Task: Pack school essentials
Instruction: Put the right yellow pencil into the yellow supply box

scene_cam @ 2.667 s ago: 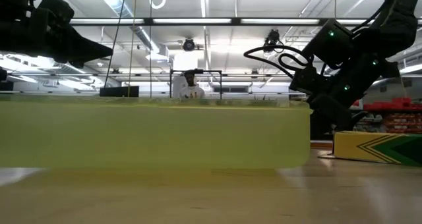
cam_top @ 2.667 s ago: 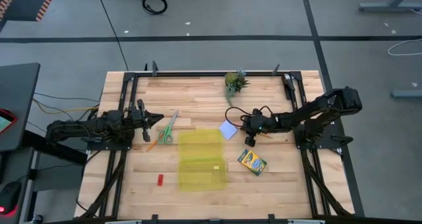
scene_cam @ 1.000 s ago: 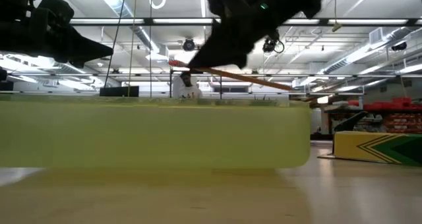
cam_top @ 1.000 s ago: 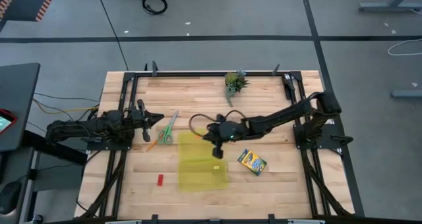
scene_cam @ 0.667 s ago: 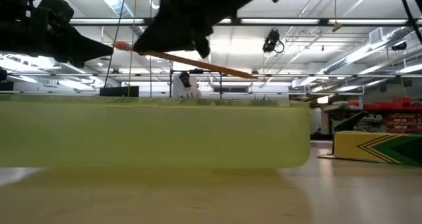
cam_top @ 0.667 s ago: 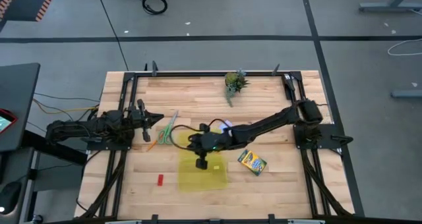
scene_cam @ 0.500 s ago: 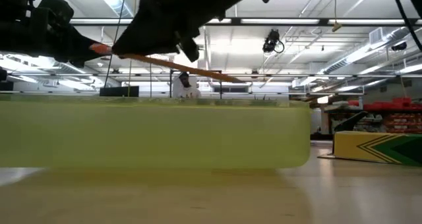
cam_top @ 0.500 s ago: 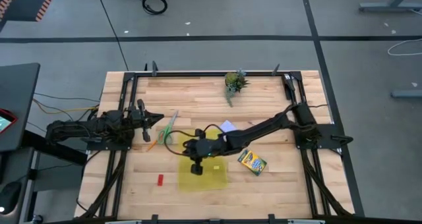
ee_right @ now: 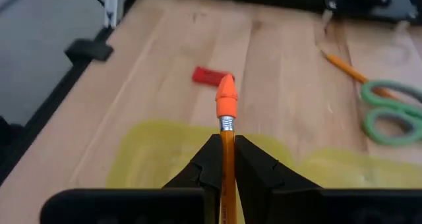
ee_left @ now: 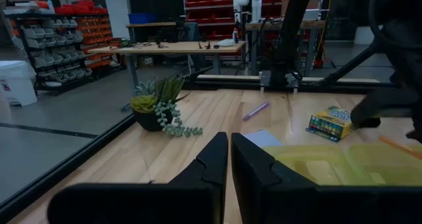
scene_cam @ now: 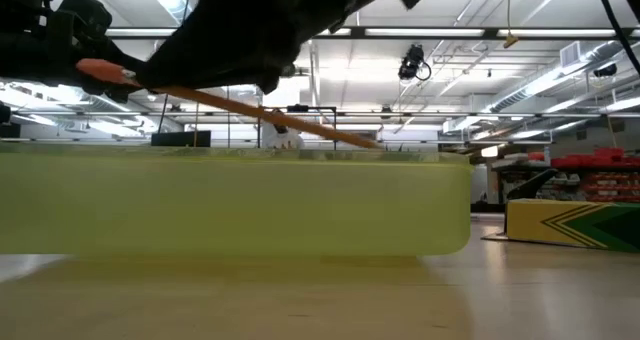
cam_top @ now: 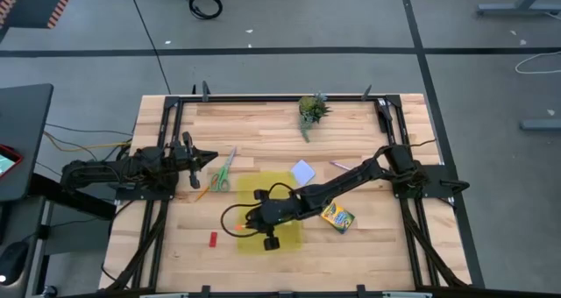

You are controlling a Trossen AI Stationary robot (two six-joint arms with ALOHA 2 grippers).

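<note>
My right gripper [cam_top: 252,217] reaches over the translucent yellow case [cam_top: 282,186], shut on an orange pencil [ee_right: 227,137]. In the low view the pencil [scene_cam: 250,110] slants above the case [scene_cam: 235,200]. My left gripper [cam_top: 195,163] waits shut at the table's left side, touching nothing. Green-handled scissors [cam_top: 223,171] and a second orange pencil [cam_top: 202,193] lie flat beside it. The red block [cam_top: 212,239] lies left of the case, the pale blue note pad [cam_top: 303,172] beyond it, and the crayon box [cam_top: 336,216] to its right. My right gripper pinches the pencil's shaft [ee_right: 227,145] between its two fingers, a short way behind the metal band. The orange eraser end [ee_right: 225,100] sticks out past the fingertips, so the fingers lie along the pencil. It is lifted clear above the case, eraser end higher than the point [scene_cam: 375,142].
A small potted plant [cam_top: 311,109] stands near the far edge. A purple pen [cam_top: 337,165] lies right of the note pad. Black frame rails [cam_top: 263,97] run round the table. Bare wood shows along the near edge.
My right gripper has carried the pencil toward the table's left and near edges, from beside the note pad to above the case's near left part. The pencil stays in the hold, and its eraser end now points more toward the near left.
</note>
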